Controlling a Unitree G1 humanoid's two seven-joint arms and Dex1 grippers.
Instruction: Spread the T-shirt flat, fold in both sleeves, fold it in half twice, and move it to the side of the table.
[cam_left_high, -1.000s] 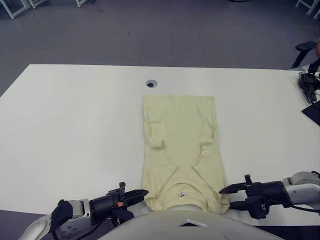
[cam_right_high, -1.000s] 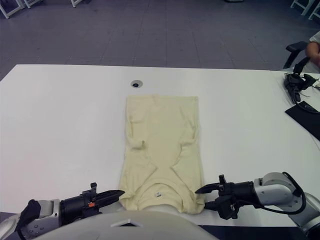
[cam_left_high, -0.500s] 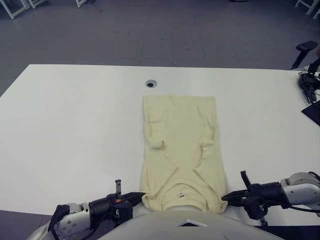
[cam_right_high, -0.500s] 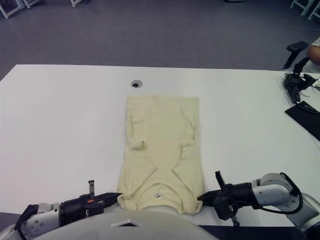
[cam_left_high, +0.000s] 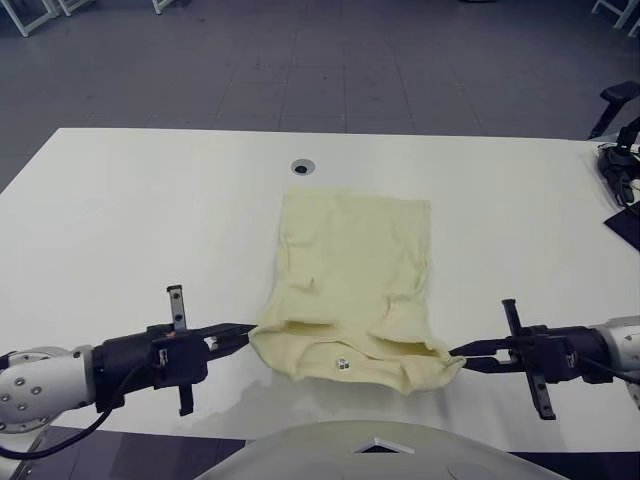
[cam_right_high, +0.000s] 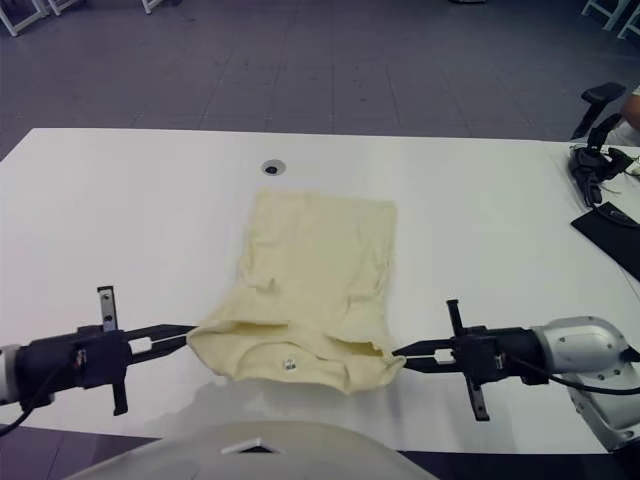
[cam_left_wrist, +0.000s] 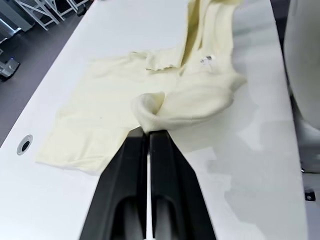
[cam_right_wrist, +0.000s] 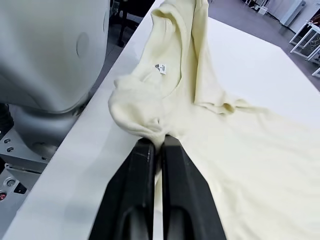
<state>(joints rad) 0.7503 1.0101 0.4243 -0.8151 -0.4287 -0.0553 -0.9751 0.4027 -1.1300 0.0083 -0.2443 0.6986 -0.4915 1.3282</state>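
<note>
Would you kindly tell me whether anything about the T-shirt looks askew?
On the T-shirt, the far hem slants, left corner farther away; the near edge sags between the left hand and right hand pinching its corners.

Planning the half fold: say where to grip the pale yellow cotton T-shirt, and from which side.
The T-shirt's two collar-end corners, each from its outer side, where the left gripper and right gripper pinch: folded-in sleeves leave a narrow strip.

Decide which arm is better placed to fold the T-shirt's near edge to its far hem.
Neither alone: left gripper and right gripper each clamp a raised near corner of the T-shirt, so probably both together.
</note>
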